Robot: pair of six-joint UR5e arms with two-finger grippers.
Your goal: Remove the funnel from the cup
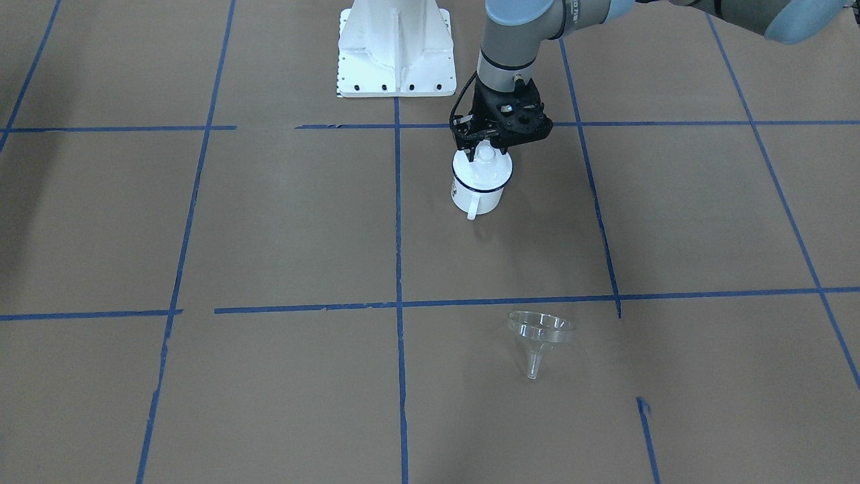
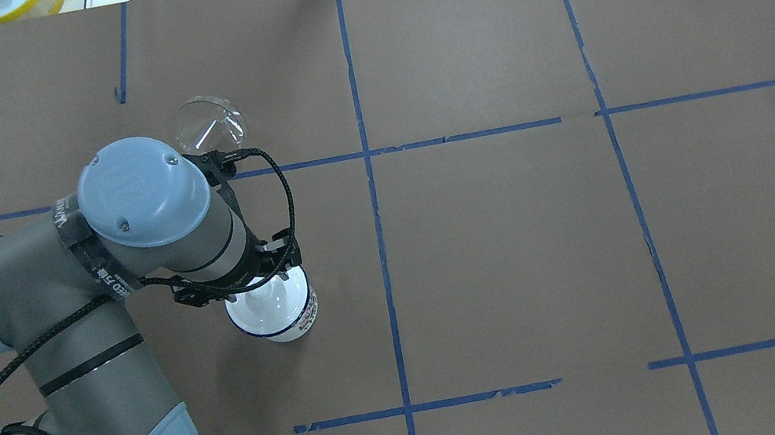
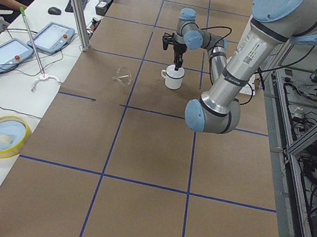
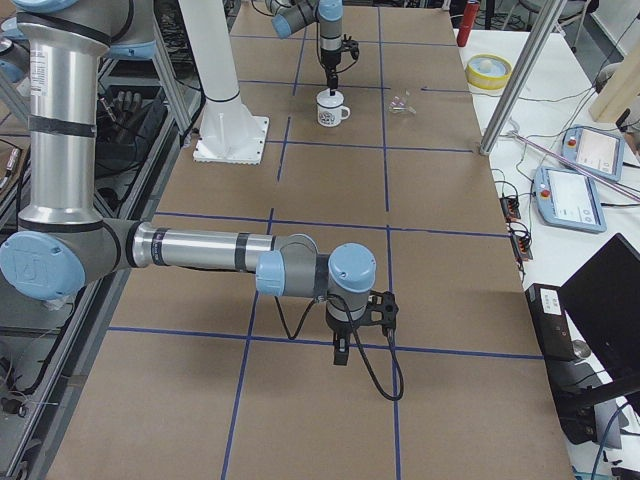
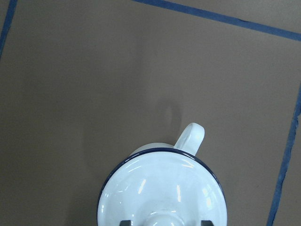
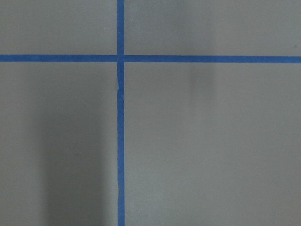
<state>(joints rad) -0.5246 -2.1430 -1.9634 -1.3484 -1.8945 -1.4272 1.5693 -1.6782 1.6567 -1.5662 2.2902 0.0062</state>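
The transparent funnel (image 1: 539,333) lies on its side on the brown table, well apart from the cup and toward the operators' side; it also shows in the overhead view (image 2: 208,124). The white cup (image 1: 477,193) with a dark blue rim stands upright, handle (image 5: 190,136) toward the operators. A white lid with a knob (image 5: 160,188) sits on it. My left gripper (image 1: 482,152) is straight above the cup, its jaws open on either side of the knob with a gap at each side. My right gripper (image 4: 341,355) points down over bare table far off; I cannot tell its state.
A white stand is just behind the cup. Blue tape lines cross the table. A side table along the operators' edge holds a yellow-rimmed bowl (image 3: 5,135) and two tablets (image 3: 53,37).
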